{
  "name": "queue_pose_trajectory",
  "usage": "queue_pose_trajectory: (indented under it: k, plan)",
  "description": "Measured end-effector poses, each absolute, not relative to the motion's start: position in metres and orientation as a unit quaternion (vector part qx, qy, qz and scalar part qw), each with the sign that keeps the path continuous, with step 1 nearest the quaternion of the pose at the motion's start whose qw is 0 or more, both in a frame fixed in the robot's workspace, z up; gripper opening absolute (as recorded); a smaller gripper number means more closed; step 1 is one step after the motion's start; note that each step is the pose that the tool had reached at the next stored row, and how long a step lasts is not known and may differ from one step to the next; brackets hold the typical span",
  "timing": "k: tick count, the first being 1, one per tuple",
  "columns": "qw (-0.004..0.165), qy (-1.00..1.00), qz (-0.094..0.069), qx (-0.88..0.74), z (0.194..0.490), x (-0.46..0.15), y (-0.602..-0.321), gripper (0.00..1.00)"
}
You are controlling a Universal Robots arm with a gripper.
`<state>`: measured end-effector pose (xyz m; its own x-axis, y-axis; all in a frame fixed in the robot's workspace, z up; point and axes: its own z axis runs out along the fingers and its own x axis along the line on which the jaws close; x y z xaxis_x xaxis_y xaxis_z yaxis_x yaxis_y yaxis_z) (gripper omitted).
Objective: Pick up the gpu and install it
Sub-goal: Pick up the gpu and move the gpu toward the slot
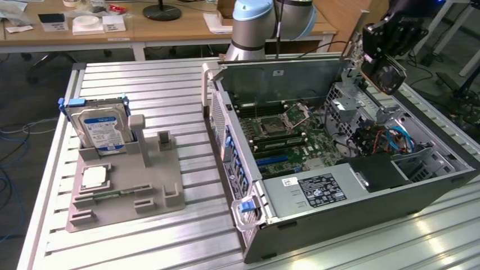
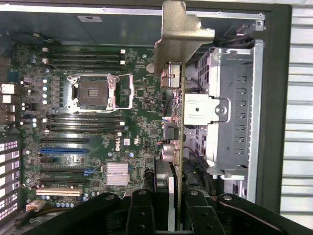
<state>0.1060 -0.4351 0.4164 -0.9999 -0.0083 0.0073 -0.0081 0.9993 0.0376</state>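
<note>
The gpu (image 1: pixel 388 72) hangs in the air over the far right corner of the open computer case (image 1: pixel 330 219), its black fan face tilted toward the exterior view's right. My gripper (image 1: pixel 392 31) is shut on it from above. In the wrist view I look along the card's edge: the gpu (image 2: pixel 177 147) runs away from the gripper (image 2: pixel 171 200), with its silver end bracket (image 2: pixel 182 34) at the far end and black fingers (image 2: pixel 139 208) on either side. Below it lie the motherboard (image 2: pixel 98 122) with a blue slot (image 2: pixel 63 151) and a metal drive cage (image 2: pixel 230 107).
A grey holder (image 1: pixel 150 191) at the exterior view's left carries a silver hard drive with a blue-white label (image 1: pixel 101 128), a square chip (image 1: pixel 94 177) and a green memory stick (image 1: pixel 105 196). The arm's base (image 1: pixel 262 28) stands behind the case. The power supply (image 1: pixel 315 191) fills the case's near end.
</note>
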Motion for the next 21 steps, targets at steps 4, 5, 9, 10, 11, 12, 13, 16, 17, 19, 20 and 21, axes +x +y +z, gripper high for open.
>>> queue_pose_trajectory:
  k: [4, 5, 9, 10, 11, 12, 13, 16, 17, 19, 20, 21]
  plan:
    - [0.004, -1.0, -0.019, 0.004, 0.416, 0.095, -0.435, 0.28]
    - [0.004, -1.0, -0.019, 0.004, 0.416, 0.092, -0.435, 0.28]
    - [0.004, -1.0, -0.019, 0.012, 0.416, 0.084, -0.435, 0.28]
    - [0.004, -1.0, -0.019, 0.016, 0.416, 0.083, -0.435, 0.28]
    - [0.004, -1.0, -0.019, 0.019, 0.416, 0.082, -0.435, 0.28]
    - [0.004, -1.0, -0.019, 0.021, 0.416, 0.08, -0.435, 0.28]
    - [0.004, -1.0, -0.019, 0.022, 0.416, 0.076, -0.435, 0.28]
    - [0.004, -1.0, -0.019, 0.022, 0.416, 0.066, -0.435, 0.28]
    - [0.004, -1.0, -0.019, 0.022, 0.416, 0.063, -0.435, 0.28]
    - [0.004, -1.0, -0.019, 0.021, 0.416, 0.057, -0.435, 0.28]
    - [0.004, -1.0, -0.019, 0.02, 0.416, 0.054, -0.435, 0.28]
    - [0.004, -1.0, -0.019, 0.019, 0.415, 0.052, -0.435, 0.28]
